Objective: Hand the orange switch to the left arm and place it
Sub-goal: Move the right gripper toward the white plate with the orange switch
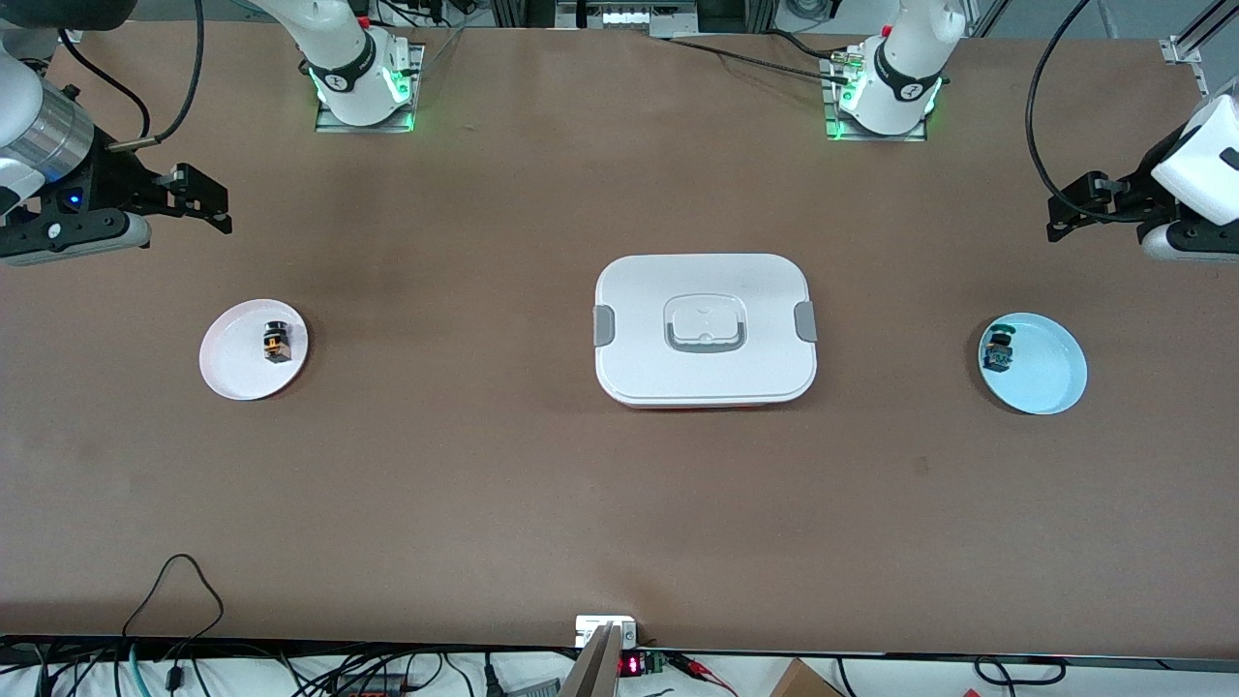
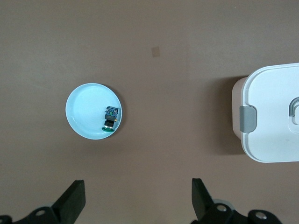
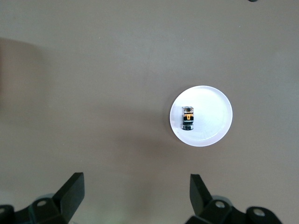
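The orange switch lies on a small white plate toward the right arm's end of the table. My right gripper hangs open and empty over bare table beside that plate. The white lidded box stands in the middle of the table, between the two plates. My left gripper hangs open and empty over bare table at the left arm's end.
A pale blue plate toward the left arm's end holds a dark switch with teal-green parts. Cables and small electronics run along the table edge nearest the front camera.
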